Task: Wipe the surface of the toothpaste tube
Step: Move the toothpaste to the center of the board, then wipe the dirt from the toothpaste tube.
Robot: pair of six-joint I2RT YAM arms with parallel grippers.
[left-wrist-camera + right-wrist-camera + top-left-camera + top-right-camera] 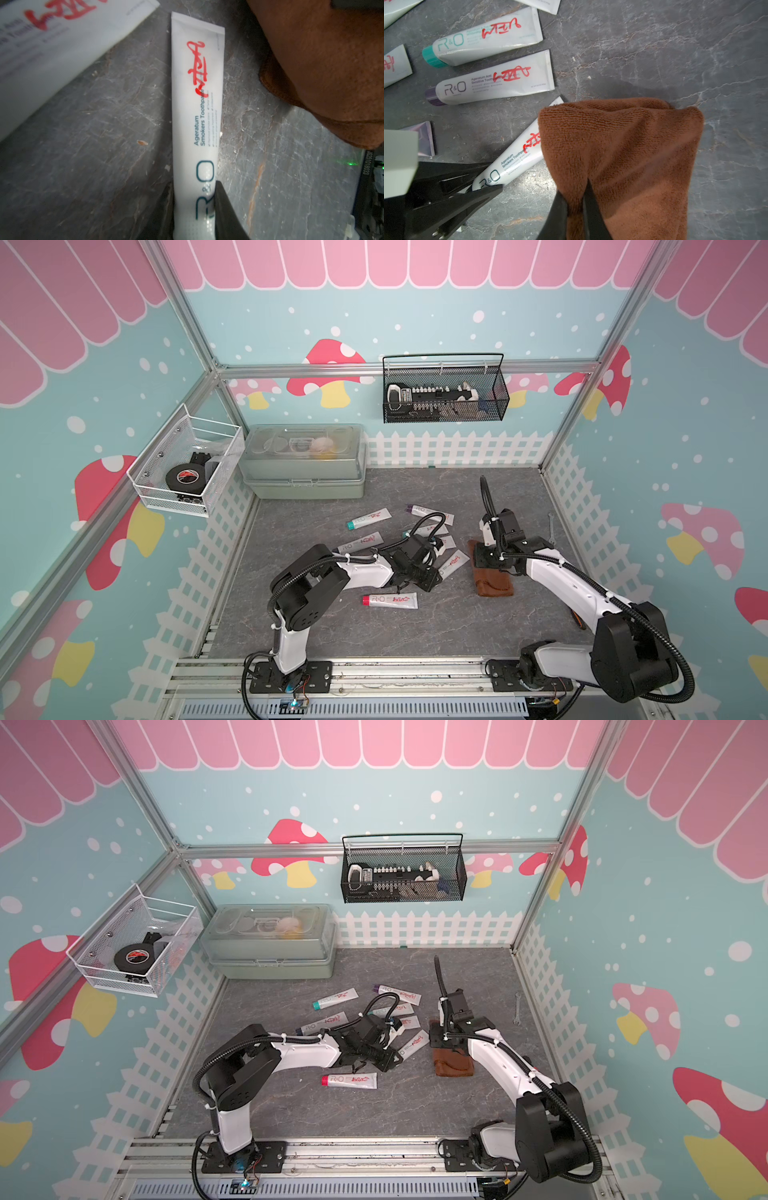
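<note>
left claw (194,184): pinching tube (197,104)
right claw (575,187): pinching cloth (623,155), 3 o'clock of tube
done: my two grips
todo: wipe; red scribble (197,68) intact

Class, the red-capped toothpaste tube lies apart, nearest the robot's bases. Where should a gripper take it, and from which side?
Grip the red-capped tube across its body just behind the cap, probably straight down from above: it lies flat on the table, touching no other tube, and looks fullest there.
</note>
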